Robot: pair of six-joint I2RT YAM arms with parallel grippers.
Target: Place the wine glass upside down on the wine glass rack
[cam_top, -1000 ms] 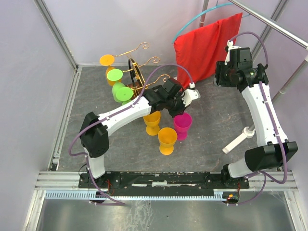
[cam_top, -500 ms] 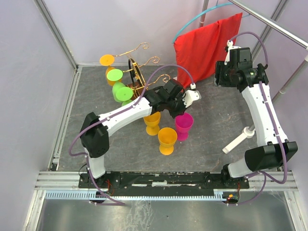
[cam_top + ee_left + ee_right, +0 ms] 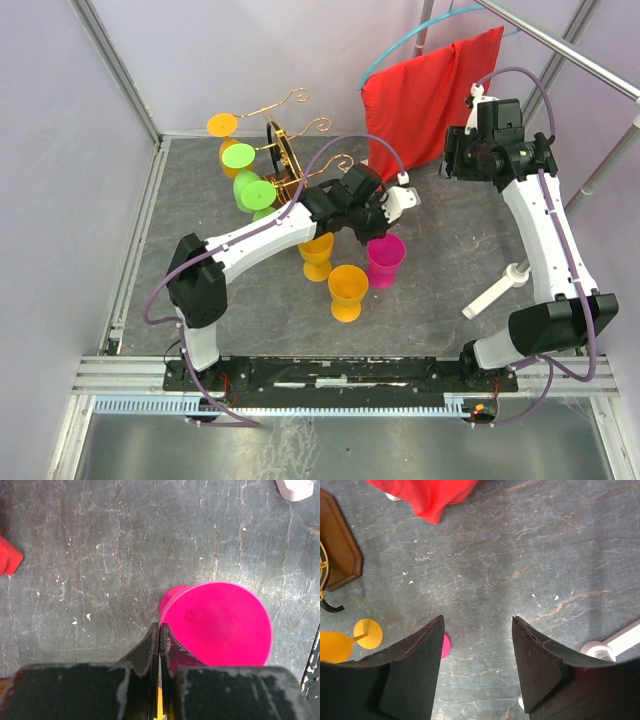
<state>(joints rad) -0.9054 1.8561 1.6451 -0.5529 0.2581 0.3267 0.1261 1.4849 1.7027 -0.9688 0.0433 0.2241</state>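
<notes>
Wrist view alone shows left pincer [image 3: 159, 632] closed on wine glass [image 3: 220, 625]

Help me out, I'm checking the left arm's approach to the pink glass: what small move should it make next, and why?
Probably keep the left gripper shut and lift the glass. Its jaws are pressed shut on the rim of the upright pink glass. It likely has hold of the glass already.

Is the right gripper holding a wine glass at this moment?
No, the right gripper is open: its jaws stand wide apart and grip nothing.
</notes>
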